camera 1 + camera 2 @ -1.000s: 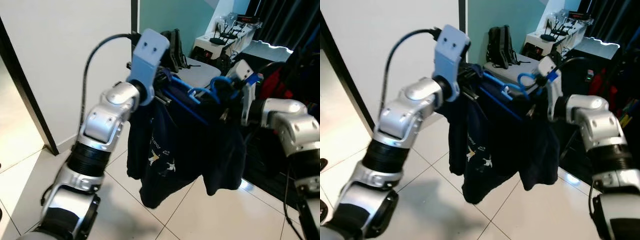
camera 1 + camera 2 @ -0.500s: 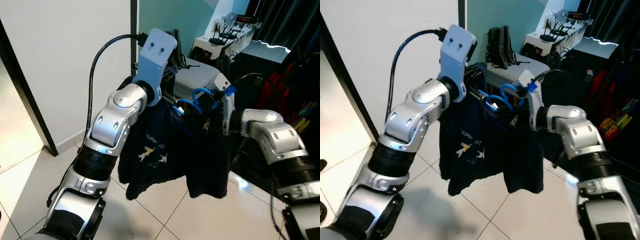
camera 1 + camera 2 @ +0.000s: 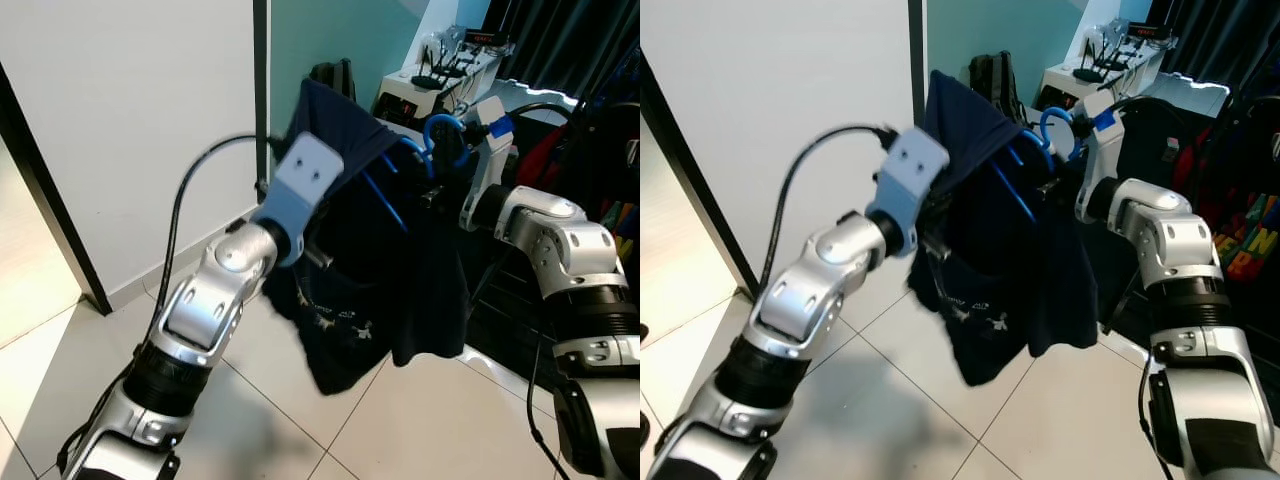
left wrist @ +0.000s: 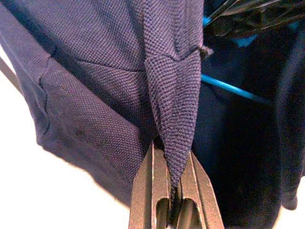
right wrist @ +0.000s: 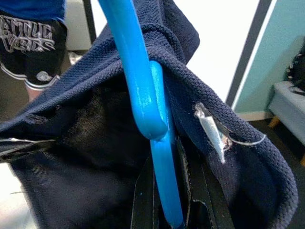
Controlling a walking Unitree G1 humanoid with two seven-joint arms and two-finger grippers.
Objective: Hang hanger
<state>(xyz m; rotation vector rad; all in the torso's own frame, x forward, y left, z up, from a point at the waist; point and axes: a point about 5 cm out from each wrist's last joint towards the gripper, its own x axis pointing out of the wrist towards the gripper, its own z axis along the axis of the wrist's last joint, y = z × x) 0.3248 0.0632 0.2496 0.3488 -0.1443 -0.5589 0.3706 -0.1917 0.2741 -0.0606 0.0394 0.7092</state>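
A blue plastic hanger (image 3: 441, 141) carries a dark navy shirt (image 3: 385, 270) held up in front of me. My right gripper (image 5: 166, 202) is shut on the hanger's stem just below the hook, with the shirt collar bunched around it. My left gripper (image 4: 172, 160) is shut on a fold of the shirt's fabric, lower on the garment's left side, behind the pale blue wrist mount (image 3: 304, 182). One shoulder of the shirt rises to a peak (image 3: 940, 85) over the hanger arm. The hem hangs loose above the floor.
A white wall (image 3: 130, 110) with a black vertical strip stands on the left, a teal wall behind. A grey bench with a black backpack (image 3: 990, 75) and a white desk (image 3: 430, 85) lie beyond the shirt. Dark bags crowd the right. A person's black shorts (image 5: 28, 43) are close by.
The right gripper has raised the hanger up and to the right. The left arm has dropped lower while still gripping the fabric, so the shirt now stretches into a tall peak.
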